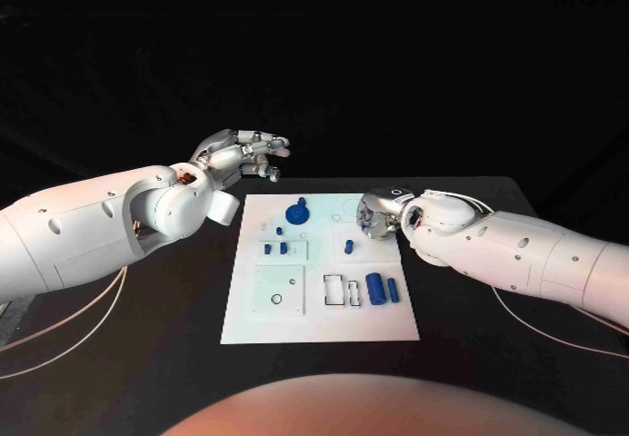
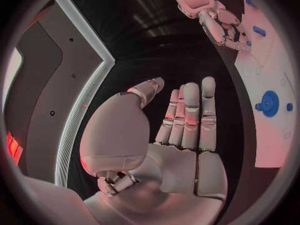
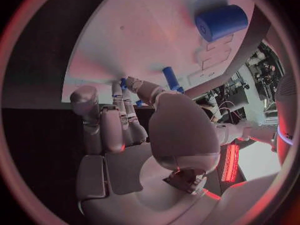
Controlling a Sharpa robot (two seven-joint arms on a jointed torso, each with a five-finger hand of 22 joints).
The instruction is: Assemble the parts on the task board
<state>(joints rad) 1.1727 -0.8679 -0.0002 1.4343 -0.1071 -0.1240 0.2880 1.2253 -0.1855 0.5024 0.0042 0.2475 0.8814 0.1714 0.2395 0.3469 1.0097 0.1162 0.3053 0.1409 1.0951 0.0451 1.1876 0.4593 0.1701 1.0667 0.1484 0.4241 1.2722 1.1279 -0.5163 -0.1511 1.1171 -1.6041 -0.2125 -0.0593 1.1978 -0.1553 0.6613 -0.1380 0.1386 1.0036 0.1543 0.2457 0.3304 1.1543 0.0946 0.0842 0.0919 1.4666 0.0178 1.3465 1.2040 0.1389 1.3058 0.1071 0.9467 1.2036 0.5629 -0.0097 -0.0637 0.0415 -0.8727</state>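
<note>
Left hand: the left hand [image 1: 244, 150] hovers above the black surface [image 1: 157, 363], just beyond the far left corner of the board; its fingers are apart and it holds nothing.
Task board: the white task board [image 1: 321, 327] lies flat in the middle of the surface, between the two arms.
Parts, left to right: small blue pegs [image 1: 275, 247] stand in the left half; a round blue gear-like part [image 1: 299, 214] sits near the far edge; a single blue peg [image 1: 349, 245] stands right of centre; a thick blue cylinder [image 1: 375, 288] and a thinner blue rod [image 1: 392, 289] lie in the near right area.
Right hand: the right hand [image 1: 379, 218] is low at the board's far right edge, fingertips [image 3: 119, 87] reaching onto the board; whether they grip a part cannot be told.
Step in hand: likely the right hand reaching for a small part near the far right.
Next move: probably a fine pinch on one peg, lifted straight up without knocking its neighbours.
</note>
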